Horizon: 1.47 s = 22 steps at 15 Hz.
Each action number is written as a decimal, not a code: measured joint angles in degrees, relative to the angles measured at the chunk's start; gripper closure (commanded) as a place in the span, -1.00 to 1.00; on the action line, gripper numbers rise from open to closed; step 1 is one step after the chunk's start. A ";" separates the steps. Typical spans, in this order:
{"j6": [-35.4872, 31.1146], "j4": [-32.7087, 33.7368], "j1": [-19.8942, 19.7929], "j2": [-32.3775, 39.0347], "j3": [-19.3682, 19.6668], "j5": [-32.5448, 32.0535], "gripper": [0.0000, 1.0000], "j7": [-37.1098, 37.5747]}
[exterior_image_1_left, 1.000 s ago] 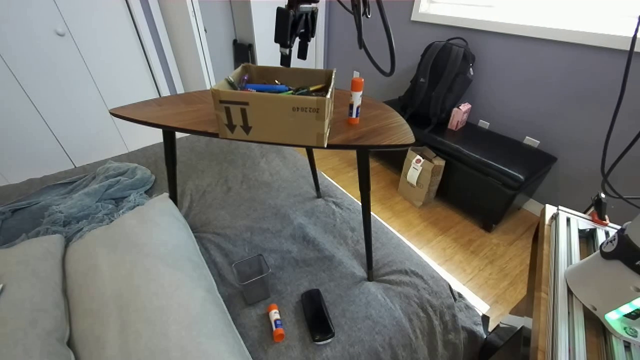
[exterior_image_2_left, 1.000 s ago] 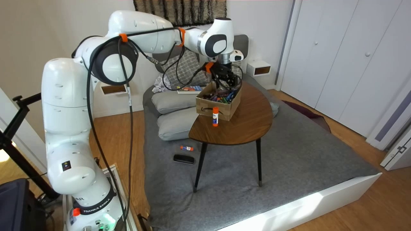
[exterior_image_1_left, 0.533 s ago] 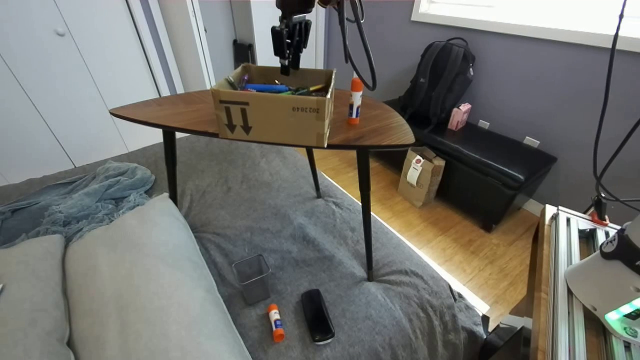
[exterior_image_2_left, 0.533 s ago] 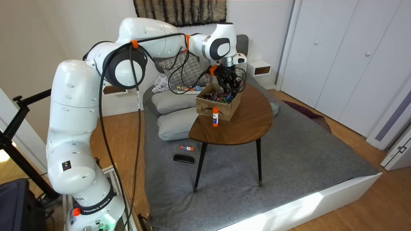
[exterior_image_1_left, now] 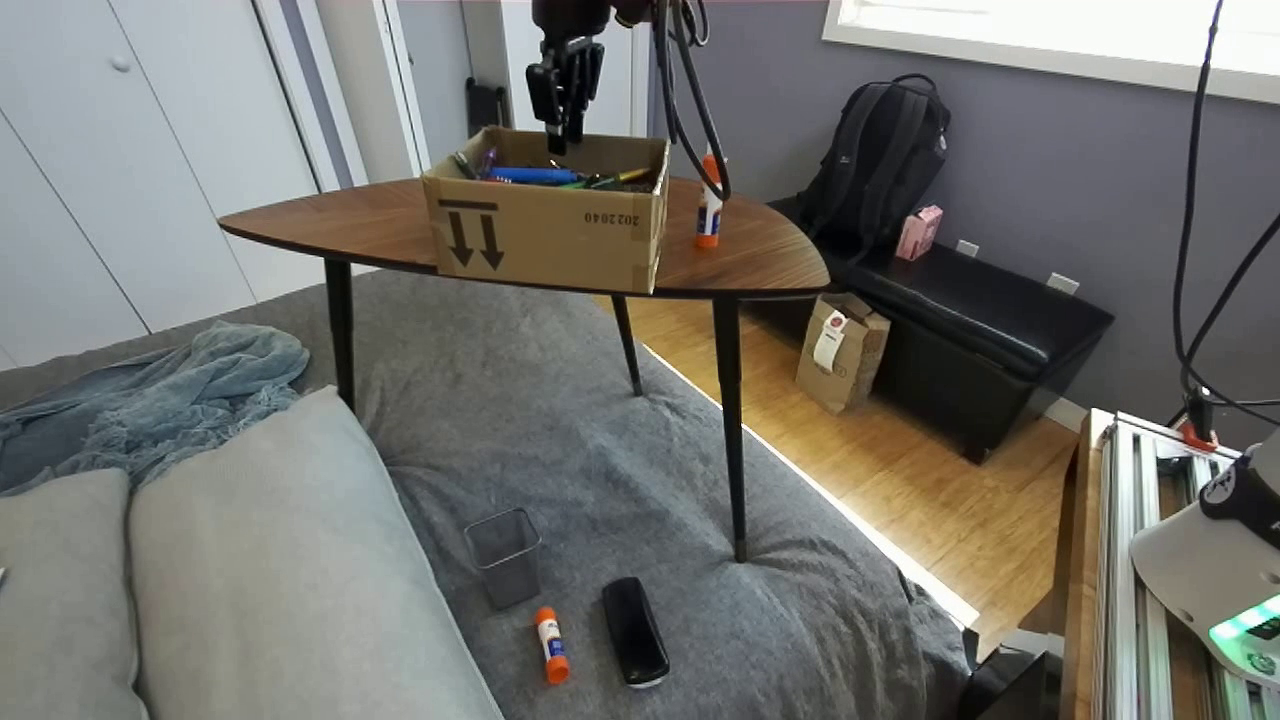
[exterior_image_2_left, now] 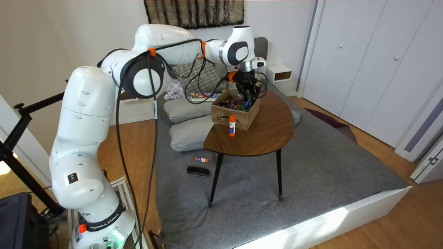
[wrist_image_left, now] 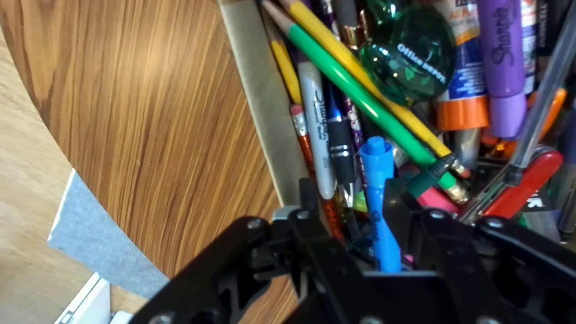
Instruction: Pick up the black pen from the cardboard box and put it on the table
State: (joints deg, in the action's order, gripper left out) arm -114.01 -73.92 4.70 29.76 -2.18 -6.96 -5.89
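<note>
The cardboard box [exterior_image_1_left: 550,235] stands on the table [exterior_image_1_left: 330,222] and is full of pens, pencils and markers; both show in both exterior views. In the wrist view, a pen with a black grip and blue barrel [wrist_image_left: 342,150] lies along the box wall [wrist_image_left: 263,96], beside a grey marker [wrist_image_left: 316,121] and a blue marker [wrist_image_left: 382,211]. I cannot tell for sure that it is the black pen. My gripper [wrist_image_left: 352,190] is open and empty above the box, fingers pointing down. In an exterior view the gripper [exterior_image_1_left: 566,143] hangs just above the box's far wall.
An upright glue stick [exterior_image_1_left: 707,228] stands on the table beside the box. A green pencil [wrist_image_left: 360,94] and a green tape dispenser [wrist_image_left: 409,54] lie among the box's contents. Black cables [exterior_image_2_left: 204,97] loop from the arm near the box. A wire cup [exterior_image_1_left: 503,555] stands on the bed.
My gripper has come down towards the box, moving left in an exterior view, and it appears to have turned somewhat. The box and its contents have not visibly moved.
</note>
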 measured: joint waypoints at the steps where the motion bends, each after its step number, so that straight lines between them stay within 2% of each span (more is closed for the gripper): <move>1: -0.03 0.51 0.07 0.45 0.00 -0.01 0.32 0.00; 3: -0.03 1.44 0.19 1.32 -0.01 -0.01 0.49 -0.02; 8: -0.03 3.33 0.41 3.33 -0.05 -0.01 0.37 -0.17; 9: -0.03 3.65 0.43 3.66 -0.05 -0.01 0.42 -0.20; 12: 0.01 4.24 0.49 4.44 -0.05 -0.02 0.35 -0.41; 14: 0.17 4.52 0.50 4.63 -0.05 -0.02 0.38 -0.71; 15: 0.26 4.60 0.50 4.66 -0.05 -0.02 0.54 -0.88; 16: 0.42 4.68 0.51 4.70 -0.05 -0.02 0.57 -1.06; 17: 0.59 4.75 0.55 4.72 -0.06 -0.02 0.73 -1.22; 18: 0.86 4.86 0.57 4.75 -0.12 -0.01 1.00 -1.37; 20: 1.89 5.24 0.70 4.92 -0.16 -0.01 0.94 -1.56; 21: 2.45 5.48 0.76 5.01 -0.18 -0.01 1.00 -1.71; 22: 3.05 5.86 0.79 5.14 -0.18 -0.02 0.96 -1.95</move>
State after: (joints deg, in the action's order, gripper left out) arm -110.96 -68.06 5.49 34.90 -2.36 -6.97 -7.83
